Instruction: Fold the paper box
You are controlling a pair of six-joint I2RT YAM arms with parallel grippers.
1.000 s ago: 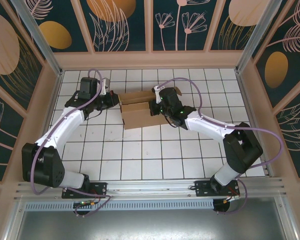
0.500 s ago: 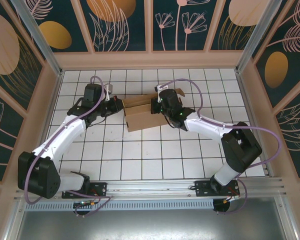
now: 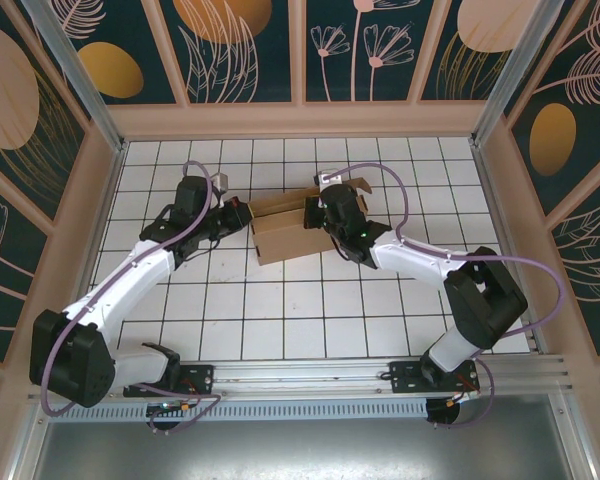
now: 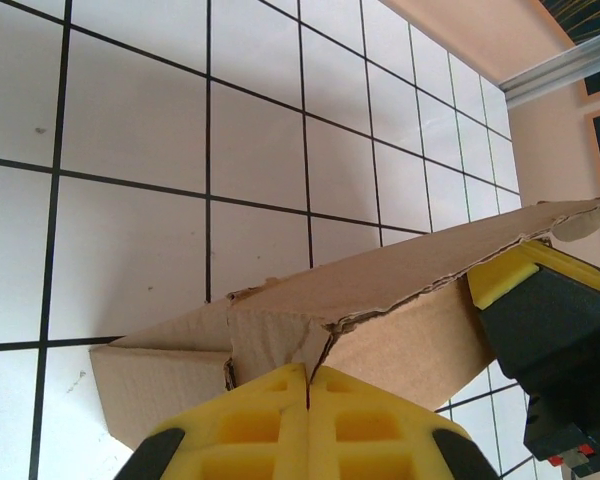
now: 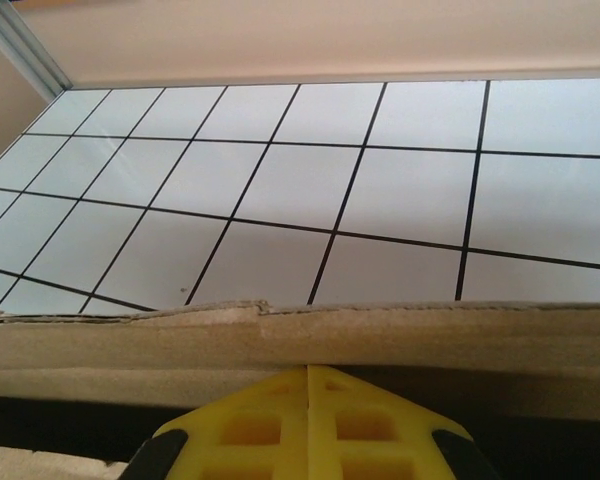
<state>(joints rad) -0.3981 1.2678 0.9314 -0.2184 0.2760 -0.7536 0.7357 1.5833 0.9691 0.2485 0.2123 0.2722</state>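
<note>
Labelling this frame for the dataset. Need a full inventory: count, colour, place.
paper box: one, plain brown, partly folded, far centre of the table, between the arms
table: one, white tiles with a black grid, under everything
wall panels: several, dark teal with orange and pink plant motifs, around the table
rail: one, silver, near edge
left arm: one, white and black, left side
right arm: one, white and black, right side
left pincer: yellow fingers, shut, at the box's left end
right pincer: yellow fingers, shut, at the box's right part

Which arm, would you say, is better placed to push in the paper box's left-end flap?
Probably left: the shut left gripper touches the paper box at that flap; the right gripper sits in front of its long back wall.
</note>
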